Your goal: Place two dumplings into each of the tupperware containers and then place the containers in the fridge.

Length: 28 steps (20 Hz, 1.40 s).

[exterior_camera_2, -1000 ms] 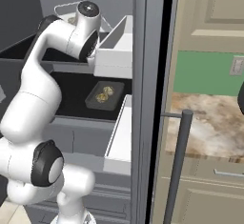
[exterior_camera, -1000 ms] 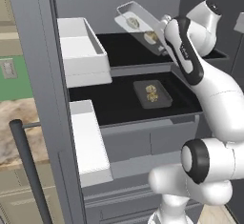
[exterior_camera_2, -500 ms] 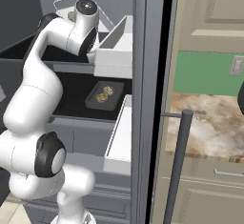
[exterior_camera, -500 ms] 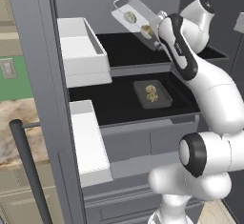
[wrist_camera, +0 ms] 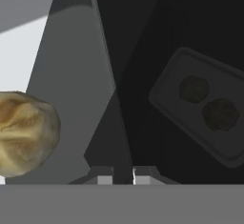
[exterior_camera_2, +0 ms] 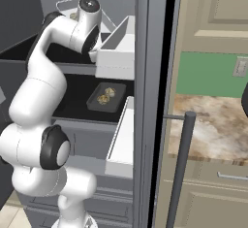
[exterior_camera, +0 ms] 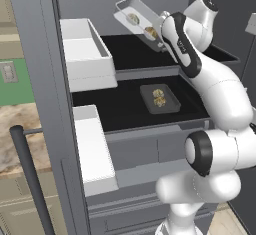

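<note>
The two fingertips (wrist_camera: pixel 123 174) stand almost together at the bottom of the hand view, pinched on the thin rim of a tupperware container (exterior_camera: pixel 136 19); the gripper (exterior_camera: pixel 159 40) is clamped on that tray's near edge, and the tray hangs tilted in the air above the fridge's upper black shelf (exterior_camera: pixel 125 54), its far end raised toward the back wall. Two dumplings (exterior_camera: pixel 133 18) lie inside the held tray (one of them looms large and tan at the left of the hand view (wrist_camera: pixel 26 132)); whether they touch each other I cannot tell.

Taking the upper shelf as the mark: below it, on the lower black shelf (exterior_camera: pixel 115 111), the second tupperware container (exterior_camera: pixel 160 99) lies flat with two dumplings (exterior_camera: pixel 159 98) side by side in it; the right base view shows the same tray (exterior_camera_2: pixel 106 97) under the arm's elbow, and the hand view sees it dark and slanted (wrist_camera: pixel 205 106). To the left of the upper shelf a white door bin (exterior_camera: pixel 85 54) juts out, with another white bin (exterior_camera: pixel 92 149) beneath it on the open door. Below the lower shelf sit the grey drawers (exterior_camera: pixel 150 149) of the fridge (exterior_camera: pixel 35 54); the door's dark bar handle (exterior_camera: pixel 30 179) stands at the far left, before a marbled counter (exterior_camera_2: pixel 213 125).
</note>
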Available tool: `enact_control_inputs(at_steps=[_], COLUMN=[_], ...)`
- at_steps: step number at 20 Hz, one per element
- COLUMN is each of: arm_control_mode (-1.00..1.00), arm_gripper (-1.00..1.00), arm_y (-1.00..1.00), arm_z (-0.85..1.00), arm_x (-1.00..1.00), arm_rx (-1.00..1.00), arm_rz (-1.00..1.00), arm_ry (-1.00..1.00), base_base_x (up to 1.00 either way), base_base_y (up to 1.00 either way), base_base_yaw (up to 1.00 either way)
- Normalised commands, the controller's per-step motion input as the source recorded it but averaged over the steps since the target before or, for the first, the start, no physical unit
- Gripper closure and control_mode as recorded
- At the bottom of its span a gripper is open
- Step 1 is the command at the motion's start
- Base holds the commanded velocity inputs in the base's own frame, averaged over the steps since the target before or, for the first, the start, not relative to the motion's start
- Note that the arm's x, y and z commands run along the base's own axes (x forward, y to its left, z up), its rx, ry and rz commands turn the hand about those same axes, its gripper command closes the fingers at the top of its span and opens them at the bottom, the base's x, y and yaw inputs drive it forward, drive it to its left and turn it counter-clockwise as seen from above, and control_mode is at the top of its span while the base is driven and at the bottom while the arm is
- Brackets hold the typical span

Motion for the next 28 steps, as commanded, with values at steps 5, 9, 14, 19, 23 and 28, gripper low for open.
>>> enact_control_inputs(at_steps=[5, 9, 14, 19, 23, 28], arm_control_mode=[-1.0, -1.0, -1.0, -1.0, -1.0, -1.0], arm_gripper=[1.0, -1.0, -1.0, -1.0, -1.0, -1.0], arm_y=[0.08, 0.08, 0.0, 0.0, 0.0, 0.0], arm_z=[-0.22, -0.11, -0.03, 0.01, 0.12, 0.1], arm_x=[0.01, 0.09, 0.06, -0.16, -0.7, -0.93], arm_rx=[0.0, 0.0, 0.0, 0.0, 0.0, 0.0], arm_rz=[0.0, 0.0, 0.0, 0.0, -0.01, -0.01], arm_ry=[0.0, 0.0, 0.0, -0.17, -0.23, -0.26], base_base_x=[0.0, 0.0, 0.0, 0.0, 0.0, 0.0], base_base_y=[0.0, 0.0, 0.0, 0.0, 0.0, 0.0], base_base_yaw=[0.0, 0.0, 0.0, 0.0, 0.0, 0.0])
